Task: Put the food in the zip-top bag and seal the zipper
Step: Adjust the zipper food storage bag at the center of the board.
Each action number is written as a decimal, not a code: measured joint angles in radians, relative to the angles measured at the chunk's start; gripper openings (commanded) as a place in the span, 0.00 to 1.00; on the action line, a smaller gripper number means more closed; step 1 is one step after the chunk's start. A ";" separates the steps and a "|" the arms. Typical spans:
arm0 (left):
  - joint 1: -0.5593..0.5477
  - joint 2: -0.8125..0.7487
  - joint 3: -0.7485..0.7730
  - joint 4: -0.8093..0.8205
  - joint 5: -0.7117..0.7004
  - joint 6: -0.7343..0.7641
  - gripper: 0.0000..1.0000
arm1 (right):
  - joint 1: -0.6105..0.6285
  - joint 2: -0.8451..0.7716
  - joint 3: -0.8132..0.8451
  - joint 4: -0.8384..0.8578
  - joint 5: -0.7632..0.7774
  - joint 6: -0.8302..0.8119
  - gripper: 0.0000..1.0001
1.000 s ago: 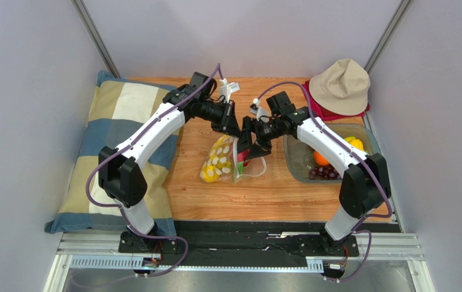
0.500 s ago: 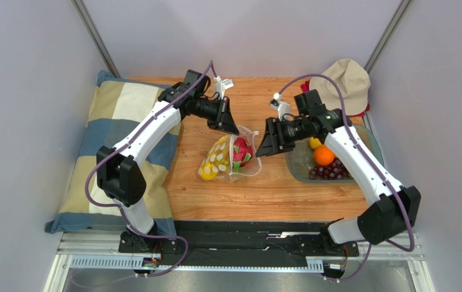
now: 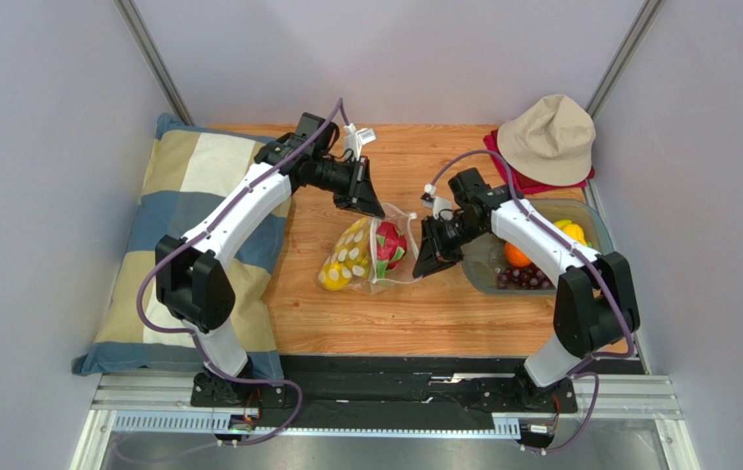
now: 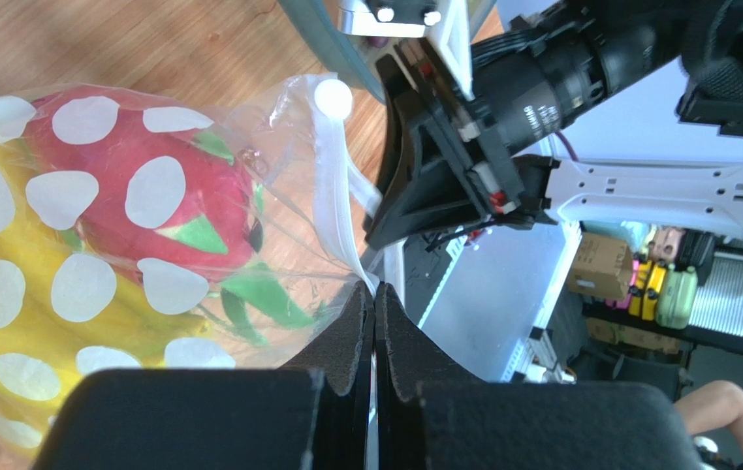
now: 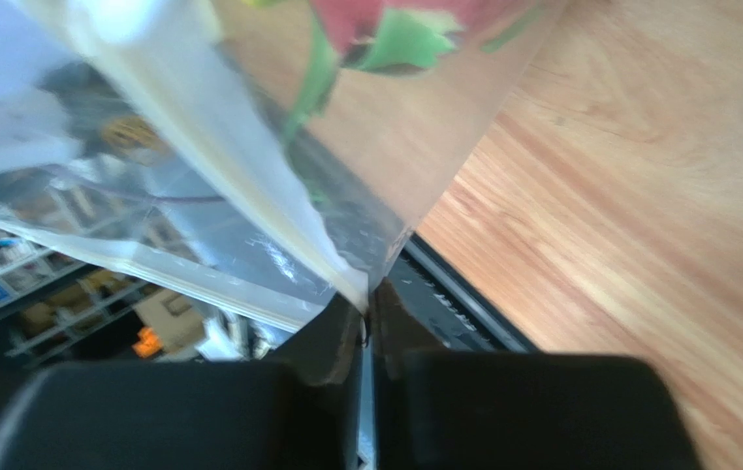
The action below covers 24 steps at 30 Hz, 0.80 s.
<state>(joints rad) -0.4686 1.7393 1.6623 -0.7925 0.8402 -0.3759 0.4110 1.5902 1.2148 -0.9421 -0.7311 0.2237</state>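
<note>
The zip-top bag (image 3: pixel 371 257) lies mid-tabletop (image 3: pixel 424 318), with the bananas (image 3: pixel 339 266) and dragon fruit (image 4: pixel 140 196) inside. We judge its film soft, slick and floppy, weighed down by the fruit, so the stiffer zipper (image 4: pixel 331 191) is the place to hold. Our left end effector (image 3: pixel 375 209) is clamped on the zipper's far end, and our right end effector (image 3: pixel 424 266) on its near end. Both arms arch inward, wrists tipped down toward the mouth. The orange (image 3: pixel 515 255) and grapes (image 3: pixel 523 279) sit in the tray (image 3: pixel 596 220) by the right edge.
</note>
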 measured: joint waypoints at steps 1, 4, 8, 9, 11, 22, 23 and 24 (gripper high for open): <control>0.000 0.000 0.000 -0.003 -0.001 0.005 0.00 | 0.000 0.004 0.006 0.005 -0.019 0.008 0.00; 0.000 -0.003 0.000 -0.027 -0.010 0.032 0.00 | -0.014 0.001 0.041 0.025 -0.094 0.019 0.00; 0.000 -0.032 0.009 -0.099 -0.036 0.086 0.00 | -0.061 -0.055 0.071 0.039 -0.209 0.024 0.00; 0.000 -0.039 0.023 -0.121 -0.044 0.099 0.00 | -0.073 -0.080 0.080 0.041 -0.230 0.023 0.00; 0.000 -0.049 0.068 -0.174 -0.068 0.127 0.00 | -0.093 -0.140 0.100 0.042 -0.259 0.016 0.00; -0.013 -0.058 0.067 -0.217 -0.121 0.156 0.00 | -0.099 0.057 0.303 -0.234 -0.254 -0.291 0.04; -0.014 -0.054 0.062 -0.211 -0.120 0.155 0.00 | -0.103 0.079 0.306 -0.261 -0.236 -0.318 0.11; -0.014 -0.050 0.061 -0.205 -0.120 0.153 0.00 | -0.106 0.092 0.308 -0.283 -0.219 -0.339 0.27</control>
<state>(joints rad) -0.4831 1.6897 1.7233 -0.9974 0.7204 -0.2234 0.3046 1.6817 1.5230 -1.2255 -0.9504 -0.1154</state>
